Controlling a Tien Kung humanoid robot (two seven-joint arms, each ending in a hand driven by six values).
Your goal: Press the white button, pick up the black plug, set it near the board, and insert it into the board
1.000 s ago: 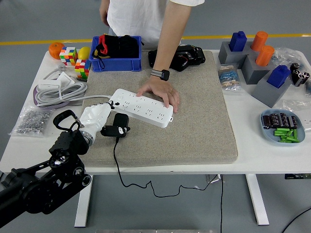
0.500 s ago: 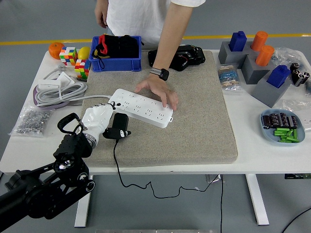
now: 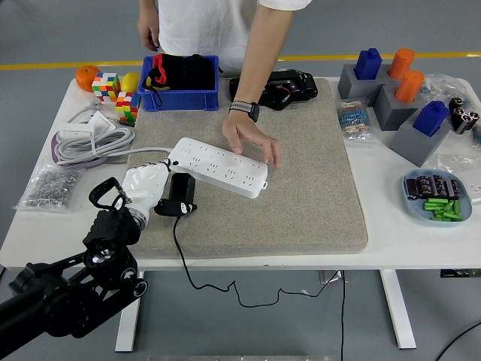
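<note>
Blue bin [image 3: 180, 98], puzzle cubes [image 3: 116, 94], grey blocks [image 3: 394, 101], screws [image 3: 46, 188].

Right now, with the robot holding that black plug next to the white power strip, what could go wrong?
The left hand holds the black plug just beside the power strip, not yet over a socket, so the prongs may miss the holes. The person's hand rests at the strip's far edge; a hard push could shove the strip against those fingers. The plug's cord trails off the table edge and might tug the plug askew.

Black plug [image 3: 179, 194], white board [image 3: 219, 166]
</note>
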